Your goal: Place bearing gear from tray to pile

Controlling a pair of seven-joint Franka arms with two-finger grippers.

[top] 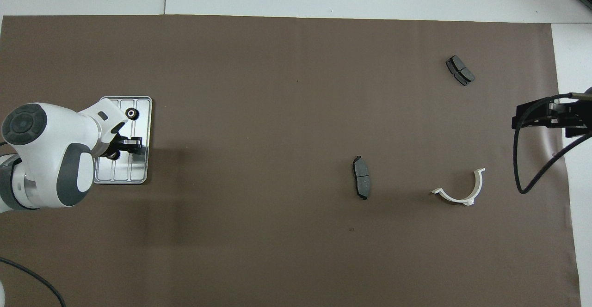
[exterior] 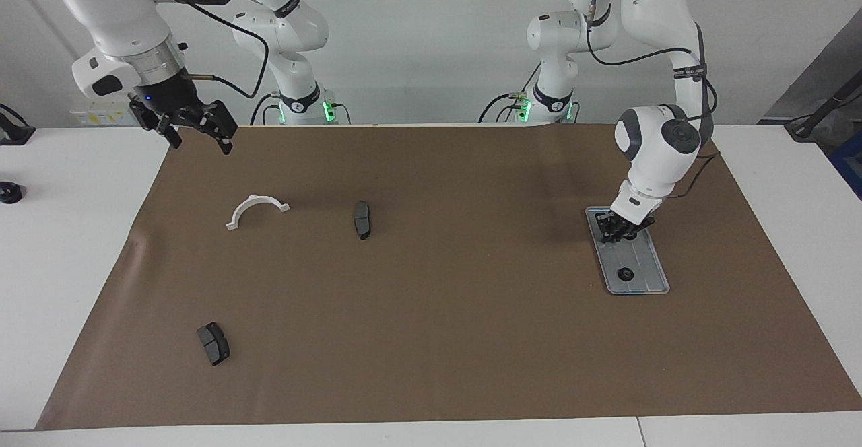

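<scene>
The silver-grey tray (exterior: 648, 263) (top: 135, 170) lies on the brown mat toward the left arm's end of the table. My left gripper (exterior: 618, 233) (top: 123, 147) is down in the part of the tray nearer to the robots, shut on a small black bearing gear (top: 112, 155) that the fingers mostly hide. A second bearing gear (exterior: 625, 273) (top: 132, 113) rests in the tray's farther part. The pile is a loose scatter toward the right arm's end: a white half-ring bracket (exterior: 257, 210) (top: 460, 191) and two dark brake pads (exterior: 362, 219) (exterior: 213, 343). My right gripper (exterior: 202, 144) waits open above the mat's corner.
The brown mat (exterior: 458, 339) covers most of the white table. A small black object (exterior: 9, 192) sits on the bare table off the mat at the right arm's end. A wide stretch of mat separates the tray from the brake pads.
</scene>
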